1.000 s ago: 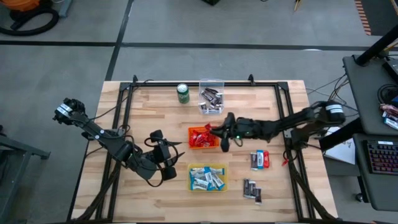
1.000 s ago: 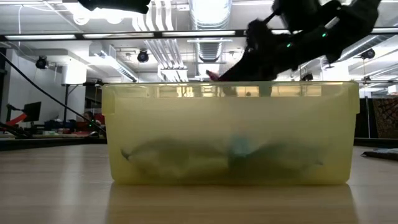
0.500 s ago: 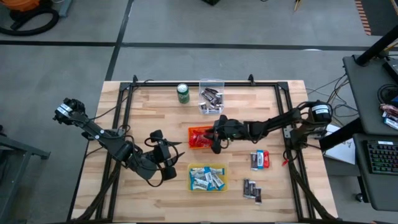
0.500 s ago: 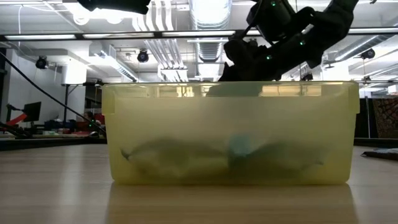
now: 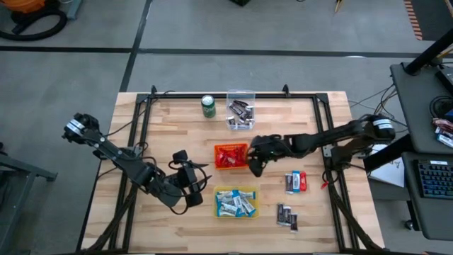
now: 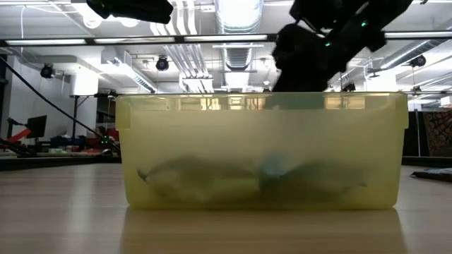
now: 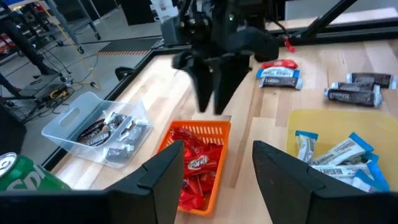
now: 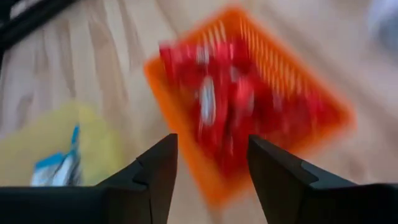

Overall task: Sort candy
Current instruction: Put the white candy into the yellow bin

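Observation:
Red candy fills the orange bin (image 5: 230, 156) (image 7: 196, 163) at the table's middle. Dark candy lies in the clear bin (image 5: 241, 111), blue-and-white candy in the yellow bin (image 5: 236, 202) (image 6: 261, 152). Loose candy lies on the wood at the right: a blue-and-white piece (image 5: 291, 183), a red one (image 5: 303, 181) and dark ones (image 5: 286, 216). My right gripper (image 5: 255, 161) (image 8: 211, 186) hovers open and holding nothing just beyond the orange bin's right side. My left gripper (image 5: 192, 185) (image 7: 217, 180) waits open, left of the yellow bin.
A green drink can (image 5: 208, 106) stands at the far edge, left of the clear bin. A black metal frame (image 5: 145, 113) runs along the table's left, far and right sides. Bare wood lies between the orange bin and the loose candy.
My right gripper carried a red candy leftward over the orange bin, opened and let it go. It has since drawn back a little toward the table's right edge, with nothing between its fingers.

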{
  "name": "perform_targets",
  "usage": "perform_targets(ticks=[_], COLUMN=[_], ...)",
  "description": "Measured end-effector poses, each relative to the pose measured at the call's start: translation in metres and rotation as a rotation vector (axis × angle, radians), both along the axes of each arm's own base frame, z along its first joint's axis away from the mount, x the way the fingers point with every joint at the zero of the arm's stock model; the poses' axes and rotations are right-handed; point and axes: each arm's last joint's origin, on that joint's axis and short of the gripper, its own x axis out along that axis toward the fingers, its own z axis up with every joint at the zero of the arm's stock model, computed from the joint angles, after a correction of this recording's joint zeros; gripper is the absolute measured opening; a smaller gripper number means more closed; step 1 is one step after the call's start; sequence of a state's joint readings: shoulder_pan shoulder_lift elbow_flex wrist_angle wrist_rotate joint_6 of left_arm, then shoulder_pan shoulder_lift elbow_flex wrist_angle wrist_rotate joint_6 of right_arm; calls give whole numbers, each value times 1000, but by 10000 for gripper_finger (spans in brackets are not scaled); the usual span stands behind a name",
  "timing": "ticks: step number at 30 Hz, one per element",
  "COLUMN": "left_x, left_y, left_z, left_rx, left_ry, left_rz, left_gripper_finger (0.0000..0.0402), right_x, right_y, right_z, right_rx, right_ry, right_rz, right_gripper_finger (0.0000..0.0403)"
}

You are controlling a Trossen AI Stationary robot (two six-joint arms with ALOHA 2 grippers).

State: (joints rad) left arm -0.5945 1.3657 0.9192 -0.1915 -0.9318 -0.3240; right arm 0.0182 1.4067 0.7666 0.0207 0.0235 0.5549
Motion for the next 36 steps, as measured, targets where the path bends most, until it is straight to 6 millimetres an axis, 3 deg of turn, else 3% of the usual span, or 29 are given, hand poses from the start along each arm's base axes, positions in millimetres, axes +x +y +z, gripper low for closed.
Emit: perform_targets(ticks=[6,11,21,27,36], left_x=[3,3,3,3,4], left_y=[-2,-2,-2,-2,-2], left_z=[-3,-4,-4,-4,-4], left_rx=[19,38,38,46,46], left_ry=[10,18,18,22,23], left_rz=[-5,-12,-12,-13,-12], left_gripper_finger=[174,174,174,174,174], right_x=[-39,-59,-93,-100,-99], right_y=[20,40,70,80,81], right_z=[9,13,-10,-19,-41], right_rx=[200,291,360,336,201], right_ry=[248,370,781,885,1022], right_rz=[-67,-150,-374,-414,-397], right_gripper_finger=[172,171,166,150,135])
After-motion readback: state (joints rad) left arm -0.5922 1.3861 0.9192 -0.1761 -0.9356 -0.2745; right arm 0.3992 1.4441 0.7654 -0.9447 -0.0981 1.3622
